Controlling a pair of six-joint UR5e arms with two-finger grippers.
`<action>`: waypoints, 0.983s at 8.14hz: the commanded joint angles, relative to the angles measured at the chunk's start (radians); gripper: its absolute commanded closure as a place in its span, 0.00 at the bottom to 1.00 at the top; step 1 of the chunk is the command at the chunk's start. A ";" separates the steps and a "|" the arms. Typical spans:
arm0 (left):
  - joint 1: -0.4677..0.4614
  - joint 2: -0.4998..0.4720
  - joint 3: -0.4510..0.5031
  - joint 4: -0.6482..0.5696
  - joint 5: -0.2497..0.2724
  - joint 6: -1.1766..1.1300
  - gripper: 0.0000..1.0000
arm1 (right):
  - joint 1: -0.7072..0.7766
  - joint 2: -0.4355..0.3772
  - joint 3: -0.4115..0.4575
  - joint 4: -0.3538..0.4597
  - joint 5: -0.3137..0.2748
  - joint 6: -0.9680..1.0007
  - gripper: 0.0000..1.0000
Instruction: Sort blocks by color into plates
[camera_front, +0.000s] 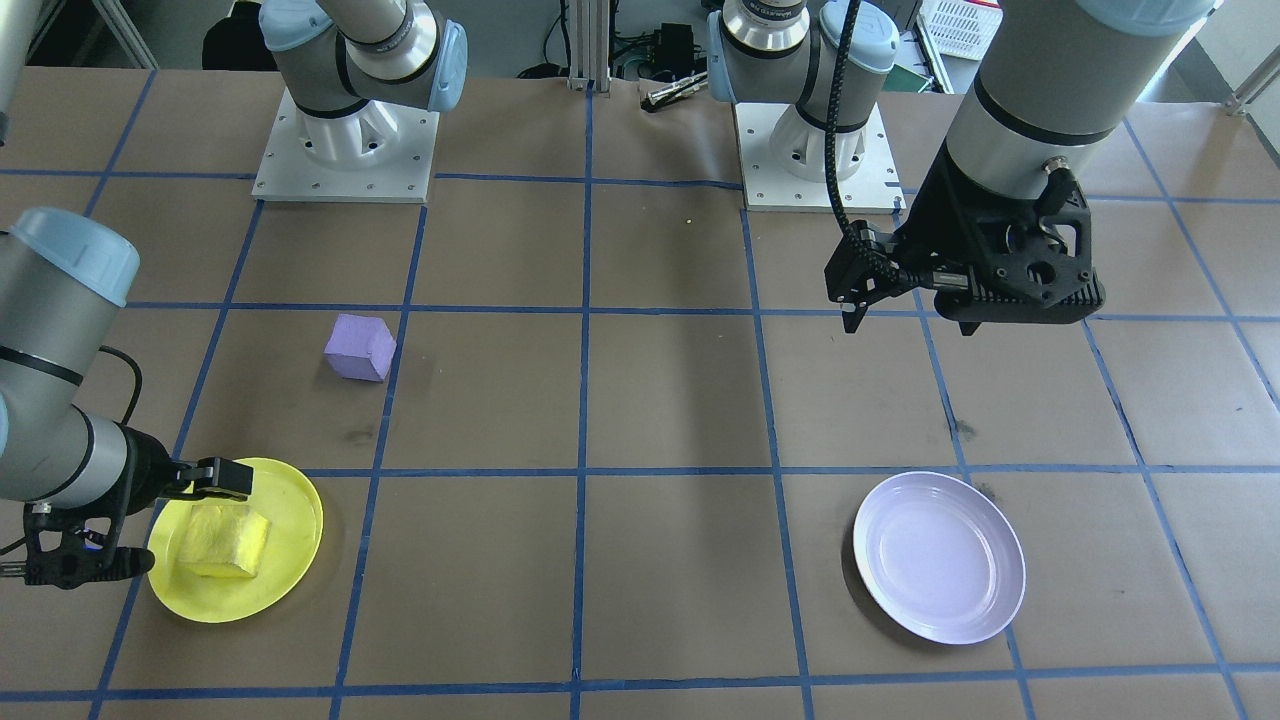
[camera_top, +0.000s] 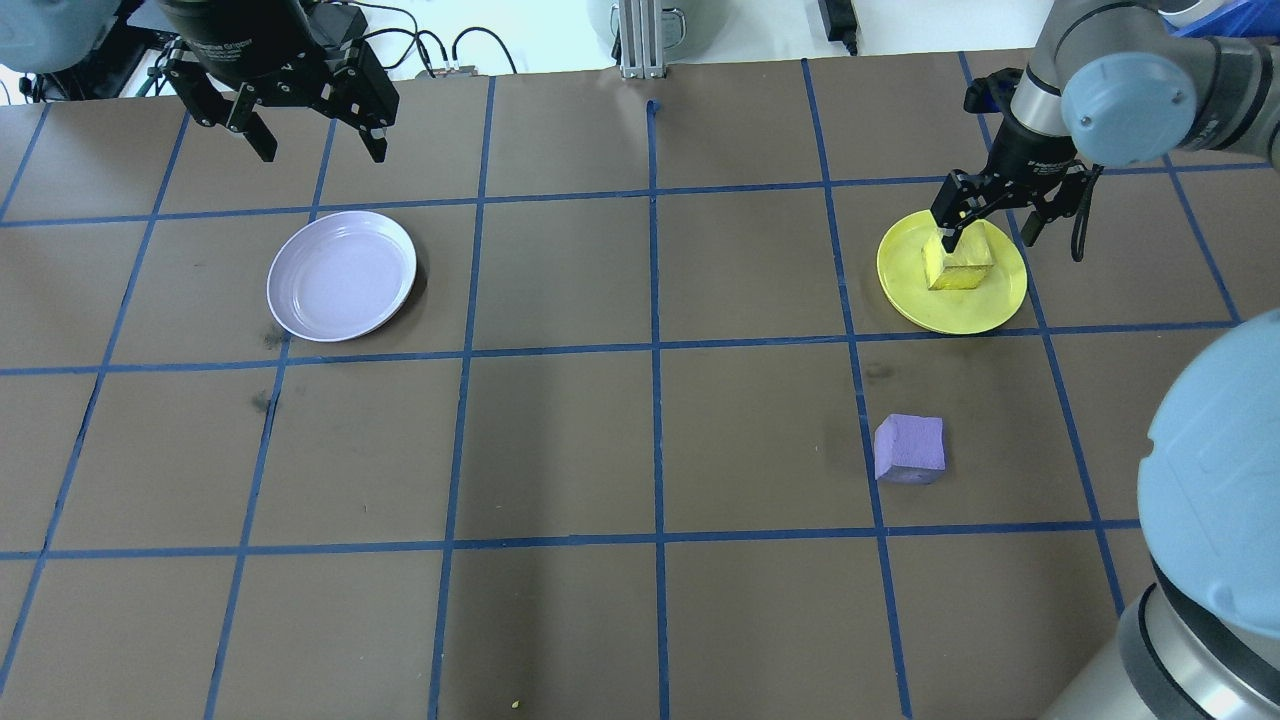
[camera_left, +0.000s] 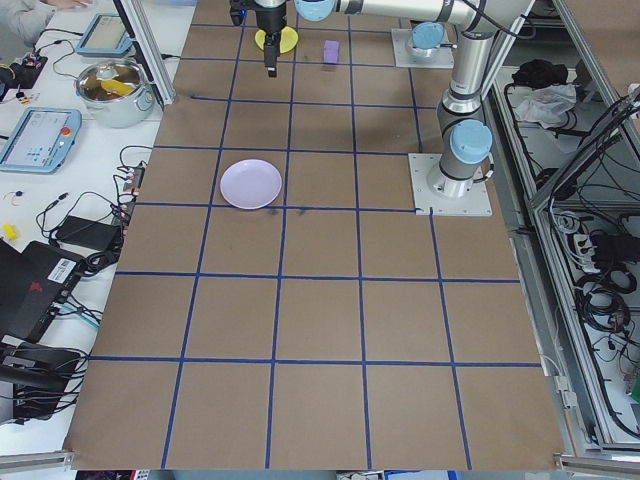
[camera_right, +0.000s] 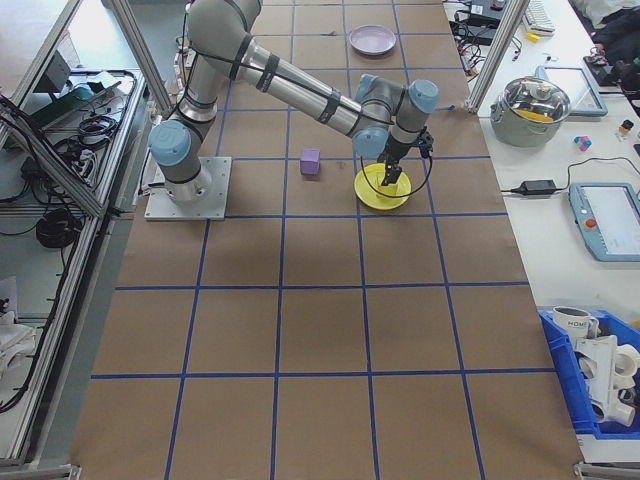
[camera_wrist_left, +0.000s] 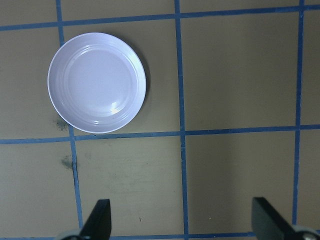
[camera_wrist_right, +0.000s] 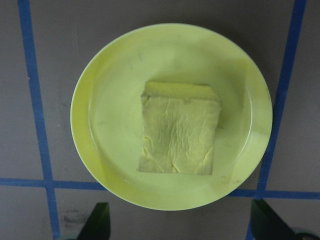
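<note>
One block sorted: yellow block (camera_top: 958, 263) lies in the yellow plate (camera_top: 990, 305), far right.
Left gripper (camera_top: 305, 125): spread wide, empty, beyond the lavender plate (camera_top: 340, 275), far left.
Right gripper (camera_top: 988, 222): released, fingers above and to one side of the yellow block.
Purple block (camera_top: 909, 449): on the table, near right.
Next: likely fetch it across to the lavender plate.
Right wrist view: shows fingers clear of the yellow block; overhead leaves that unclear.

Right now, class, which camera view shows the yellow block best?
The right wrist view: the yellow block is large and central, lying on the yellow plate. Overhead and front views show it smaller, partly behind the right gripper; the side views show it tiny.
</note>
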 joint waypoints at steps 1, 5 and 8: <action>0.001 0.001 0.000 0.000 0.000 0.000 0.00 | 0.001 -0.131 0.006 0.264 0.003 0.016 0.00; 0.001 0.000 0.000 0.000 0.000 0.000 0.00 | 0.035 -0.151 0.105 0.502 0.063 0.219 0.00; 0.001 0.000 -0.002 0.000 0.002 0.000 0.00 | 0.035 -0.162 0.236 0.434 0.073 0.237 0.00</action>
